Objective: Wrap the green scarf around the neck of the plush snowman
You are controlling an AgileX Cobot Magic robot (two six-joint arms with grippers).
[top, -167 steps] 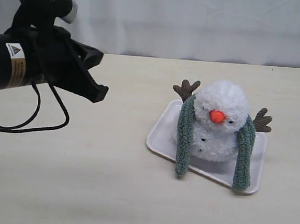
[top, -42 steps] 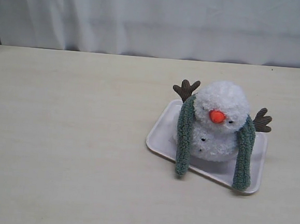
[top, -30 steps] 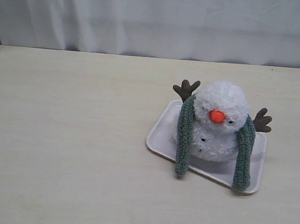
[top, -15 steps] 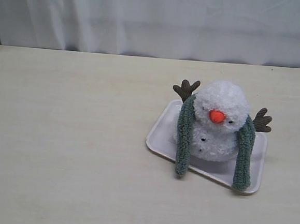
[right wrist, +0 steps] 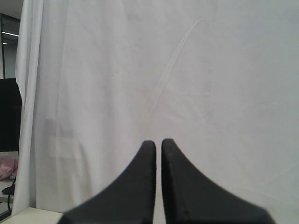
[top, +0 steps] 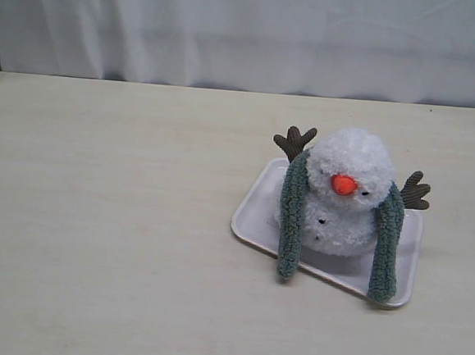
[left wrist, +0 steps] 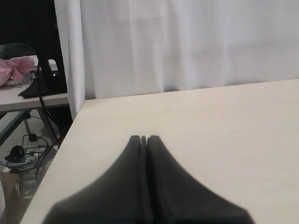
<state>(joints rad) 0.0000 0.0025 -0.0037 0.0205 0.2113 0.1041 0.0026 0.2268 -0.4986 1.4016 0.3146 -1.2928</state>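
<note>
- Ext. view: plush snowman (top: 349, 166) is seen upright on a white tray (top: 253, 216), right of centre on the light table (top: 118, 234).
- Green scarf (top: 292, 215) is draped behind the neck. Both ends hang down the front, one each side of the body, well apart and uncrossed.
- View-left end runs over the tray's near edge onto the table; view-right end lies at the tray's near corner.
- L wrist view: left fingers (left wrist: 135, 151) are pressed together w/ nothing between them, held over the table's bare edge near a white curtain (left wrist: 187, 42).
- R wrist view: right fingers (right wrist: 148, 161) are pressed together, only a thin seam between them, nothing gripped. They are pointed at the curtain.
</note>
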